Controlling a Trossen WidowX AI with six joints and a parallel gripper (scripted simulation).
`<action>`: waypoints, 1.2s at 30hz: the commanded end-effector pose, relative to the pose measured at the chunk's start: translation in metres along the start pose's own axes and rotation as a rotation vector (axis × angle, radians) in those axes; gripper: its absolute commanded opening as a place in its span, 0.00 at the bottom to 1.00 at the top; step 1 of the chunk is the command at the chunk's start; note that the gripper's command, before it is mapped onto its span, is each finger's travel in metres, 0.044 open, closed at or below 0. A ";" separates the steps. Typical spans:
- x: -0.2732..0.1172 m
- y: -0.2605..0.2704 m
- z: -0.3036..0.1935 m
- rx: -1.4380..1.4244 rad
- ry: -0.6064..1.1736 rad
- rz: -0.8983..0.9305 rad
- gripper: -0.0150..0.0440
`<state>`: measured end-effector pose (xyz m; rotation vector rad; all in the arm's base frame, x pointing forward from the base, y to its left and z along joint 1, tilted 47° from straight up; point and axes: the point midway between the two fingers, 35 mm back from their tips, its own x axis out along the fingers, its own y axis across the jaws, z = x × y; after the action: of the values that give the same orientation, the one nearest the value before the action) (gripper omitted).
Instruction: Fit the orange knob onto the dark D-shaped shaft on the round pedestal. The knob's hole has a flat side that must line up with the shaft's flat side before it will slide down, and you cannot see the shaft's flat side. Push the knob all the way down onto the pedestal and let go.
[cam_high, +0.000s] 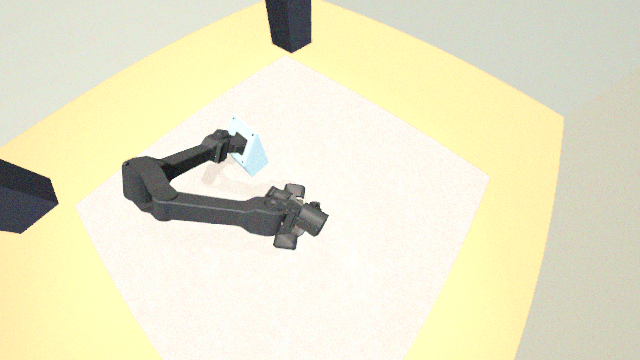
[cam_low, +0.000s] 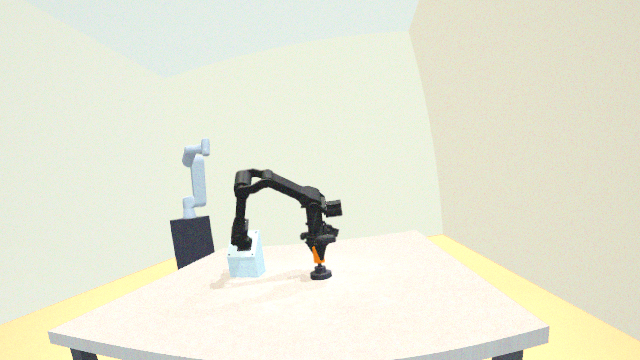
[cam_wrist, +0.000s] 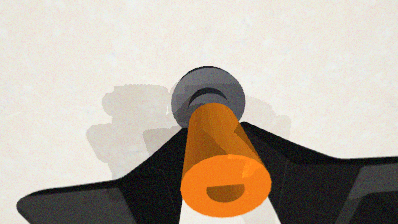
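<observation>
On the pale, faintly speckled bench (cam_high: 380, 200) (cam_low: 370, 305) (cam_wrist: 320, 60) stand a light-blue block (cam_high: 256, 156) (cam_low: 247, 265) and a dark round pedestal (cam_low: 321, 274) (cam_wrist: 229, 85), set apart.
</observation>
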<state>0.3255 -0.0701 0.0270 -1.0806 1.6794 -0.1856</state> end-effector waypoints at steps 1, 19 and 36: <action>-0.002 -0.001 0.003 -0.003 -0.006 -0.002 0.25; 0.002 0.001 0.001 -0.003 -0.006 -0.002 0.25; -0.002 0.003 -0.003 -0.088 -0.006 -0.002 0.25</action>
<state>0.3218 -0.0692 0.0251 -1.1105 1.6896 -0.1557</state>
